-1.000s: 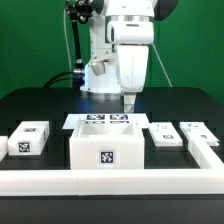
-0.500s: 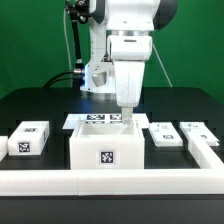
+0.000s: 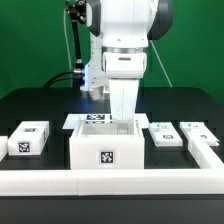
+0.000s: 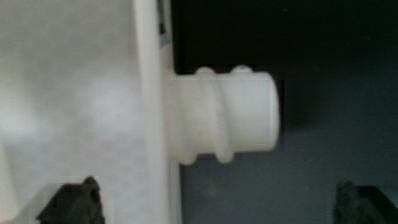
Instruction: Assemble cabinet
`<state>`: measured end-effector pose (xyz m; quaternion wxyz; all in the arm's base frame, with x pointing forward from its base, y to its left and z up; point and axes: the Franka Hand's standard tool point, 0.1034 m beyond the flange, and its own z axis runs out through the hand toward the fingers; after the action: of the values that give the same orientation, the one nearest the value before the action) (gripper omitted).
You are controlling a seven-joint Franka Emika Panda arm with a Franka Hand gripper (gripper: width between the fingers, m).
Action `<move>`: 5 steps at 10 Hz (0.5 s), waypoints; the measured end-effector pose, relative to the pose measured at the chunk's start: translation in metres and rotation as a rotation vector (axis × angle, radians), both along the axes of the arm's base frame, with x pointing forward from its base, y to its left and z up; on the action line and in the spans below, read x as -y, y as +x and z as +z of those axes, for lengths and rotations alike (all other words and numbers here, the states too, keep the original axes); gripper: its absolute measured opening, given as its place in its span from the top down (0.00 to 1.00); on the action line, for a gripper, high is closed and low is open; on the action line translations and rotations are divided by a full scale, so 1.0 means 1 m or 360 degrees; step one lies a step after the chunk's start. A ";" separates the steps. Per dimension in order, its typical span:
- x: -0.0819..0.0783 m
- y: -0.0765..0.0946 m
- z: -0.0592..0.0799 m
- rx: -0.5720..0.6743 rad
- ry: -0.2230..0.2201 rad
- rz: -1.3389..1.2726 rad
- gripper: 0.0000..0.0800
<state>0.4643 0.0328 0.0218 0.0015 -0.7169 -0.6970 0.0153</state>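
Observation:
The cabinet (image 3: 107, 148) is a large white box with a tag on its front, standing in the middle of the black table. My gripper (image 3: 122, 124) is lowered just behind the cabinet's back wall, right of its middle in the exterior view. In the wrist view the cabinet's white wall (image 4: 80, 100) fills one side, and a round ribbed white knob (image 4: 228, 112) sticks out of it. My gripper (image 4: 222, 205) is open and empty. Its dark fingertips (image 4: 75, 203) stand wide apart, one beside the wall and one over the dark table.
A tagged white block (image 3: 28, 138) lies at the exterior view's left. Two flatter tagged pieces (image 3: 163, 134) (image 3: 197, 132) lie at its right. The marker board (image 3: 92, 120) lies behind the cabinet. A long low white rail (image 3: 110, 181) runs along the front.
The arm has come down and shifted slightly to the exterior view's left, bringing the gripper down behind the cabinet's back wall. Nothing else moved.

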 end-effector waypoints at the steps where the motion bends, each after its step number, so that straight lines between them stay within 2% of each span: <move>1: 0.000 0.000 0.000 0.0000 0.0000 0.0000 0.19; 2: 0.000 0.000 0.000 -0.0001 0.0000 0.0000 0.33; 3: 0.000 0.000 0.000 -0.0002 0.0000 0.0000 0.52; 4: 0.000 0.000 -0.001 -0.0002 0.0000 0.0000 0.52; 5: 0.000 -0.001 -0.001 -0.0003 0.0000 0.0000 0.75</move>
<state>0.4637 0.0328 0.0211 0.0021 -0.7169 -0.6970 0.0159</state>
